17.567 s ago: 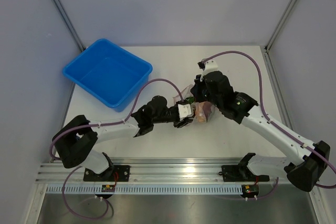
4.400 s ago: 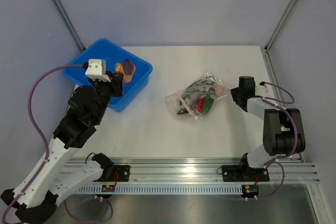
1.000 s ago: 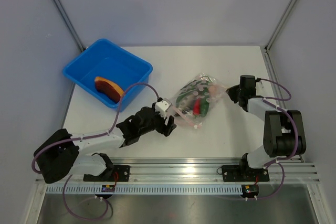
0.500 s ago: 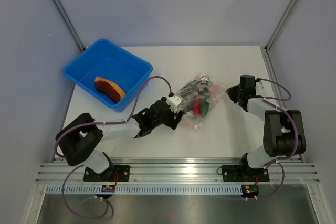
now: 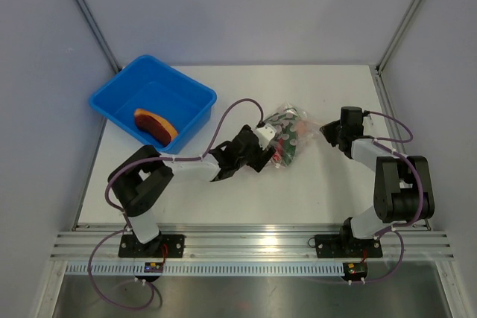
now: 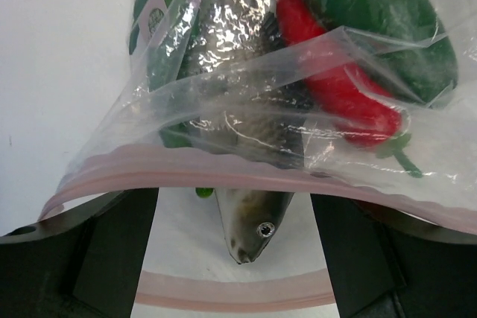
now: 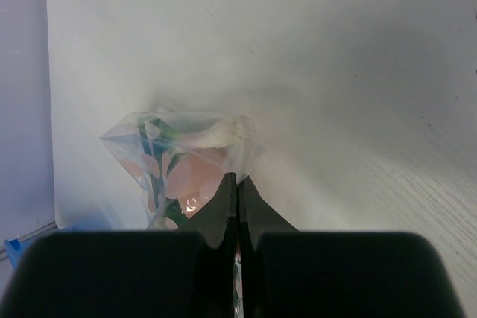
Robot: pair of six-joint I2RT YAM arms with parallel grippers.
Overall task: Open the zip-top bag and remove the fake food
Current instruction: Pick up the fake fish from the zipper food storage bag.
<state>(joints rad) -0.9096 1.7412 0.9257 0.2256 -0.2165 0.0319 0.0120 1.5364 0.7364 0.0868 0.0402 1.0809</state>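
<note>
The zip-top bag [image 5: 289, 133] lies mid-table with its pinkish zip strip [image 6: 223, 173] parted. My left gripper [image 5: 270, 149] is open at the bag's mouth, with its dark fingers [image 6: 112, 251] between the two lips of the strip. In the left wrist view [image 6: 238, 258] the head of the grey fish [image 6: 250, 225] lies between the fingers. A red piece [image 6: 335, 83] and a green vegetable [image 6: 384, 13] lie deeper in the bag. My right gripper [image 5: 326, 130] is shut on the bag's far corner [image 7: 240, 139]. An orange-tan piece [image 5: 155, 124] lies in the blue bin [image 5: 119, 94].
The blue bin stands at the back left of the table. Grey walls close in the left, back and right sides. The arm bases and a metal rail [image 5: 253, 247] run along the near edge.
My left arm has reached to the right, and its open fingers have gone from beside the bag into its mouth. The right gripper has stayed shut on the bag's corner.
</note>
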